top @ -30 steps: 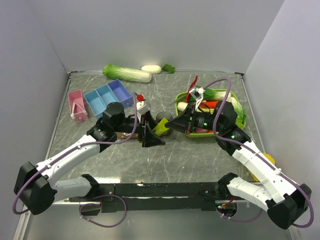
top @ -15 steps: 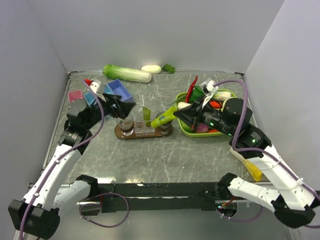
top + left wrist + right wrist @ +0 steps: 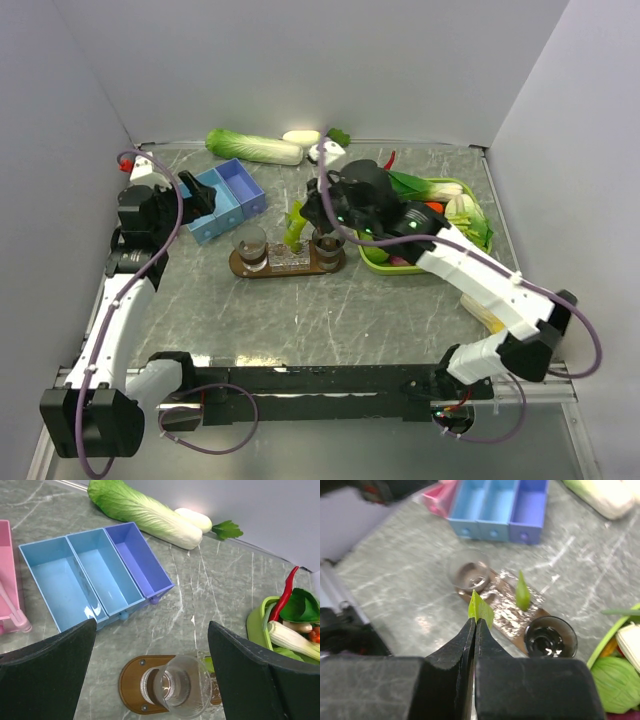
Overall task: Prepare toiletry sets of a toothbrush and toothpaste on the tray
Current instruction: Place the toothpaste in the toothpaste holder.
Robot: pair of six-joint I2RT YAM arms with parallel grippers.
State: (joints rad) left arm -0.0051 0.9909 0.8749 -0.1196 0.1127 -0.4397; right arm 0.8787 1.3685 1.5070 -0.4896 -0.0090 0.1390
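The dark wooden tray (image 3: 285, 264) (image 3: 131, 681) (image 3: 506, 611) lies mid-table with a tumbler at each end (image 3: 249, 243) (image 3: 327, 245). My right gripper (image 3: 305, 215) (image 3: 476, 622) hangs over the tray's middle, shut on a light-green toothpaste (image 3: 293, 228) whose flat end (image 3: 480, 608) pokes out past the fingertips. A second toothpaste (image 3: 522, 592) stands upright on the tray. My left gripper (image 3: 192, 205) (image 3: 151, 630) is open and empty, up and to the left of the tray, above the blue compartment box. A thin pale stick (image 3: 11, 607), seemingly a toothbrush, lies in the pink box.
A blue compartment box (image 3: 225, 195) (image 3: 95, 575) and a pink box (image 3: 7, 575) sit left of the tray. The lime-green vegetable basket (image 3: 452, 186) stands to the right. A cabbage (image 3: 252, 146) lies along the back wall.
My left gripper opened and swung back left, away from the tray. My right arm carried the toothpaste left from the basket side to over the tray's middle.
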